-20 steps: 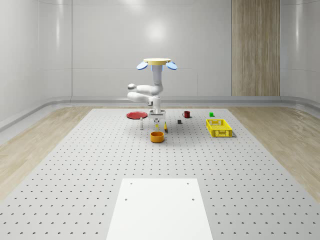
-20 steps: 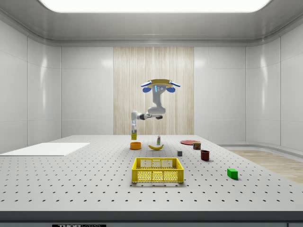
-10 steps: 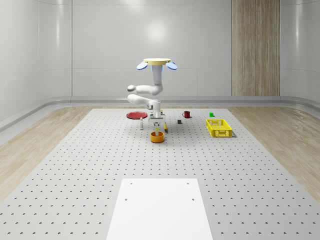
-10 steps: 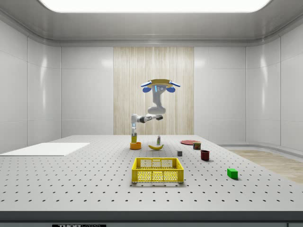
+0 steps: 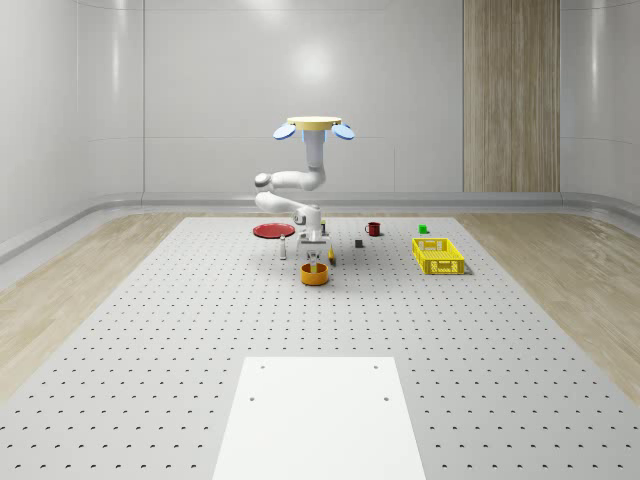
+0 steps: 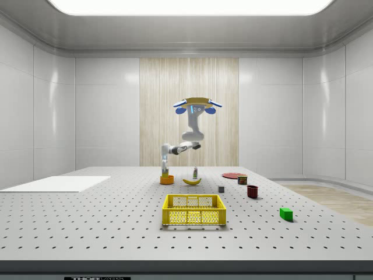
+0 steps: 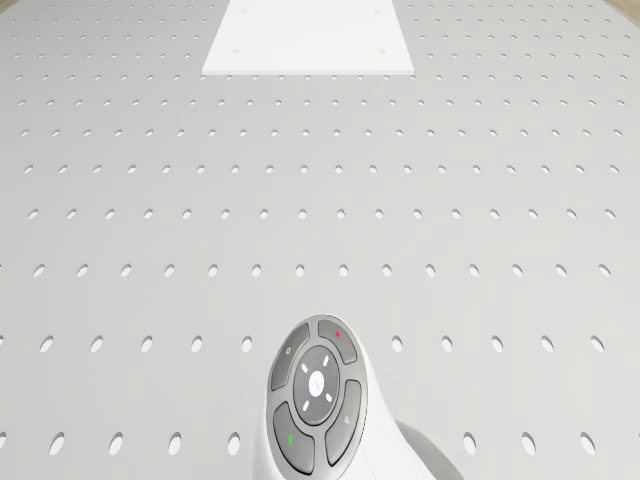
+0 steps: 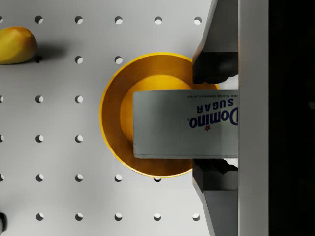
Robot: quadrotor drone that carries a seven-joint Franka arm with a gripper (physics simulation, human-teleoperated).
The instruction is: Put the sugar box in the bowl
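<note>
Two fingers [image 8: 216, 69] astride sugar box [image 8: 184, 124]

Desk [image 5: 150, 330] pale grey, regular dotted hole pattern. Bowl [image 8: 113, 123] orange-yellow. Sugar box [image 8: 184, 125] grey-white face, blue "Domino" lettering. Hand [image 8: 216, 120] dark grey. Crate [image 6: 194, 210] yellow lattice. Plate [image 5: 271, 230] red. Banana [image 6: 192, 181] yellow. Cube [image 6: 285, 213] green.
</note>
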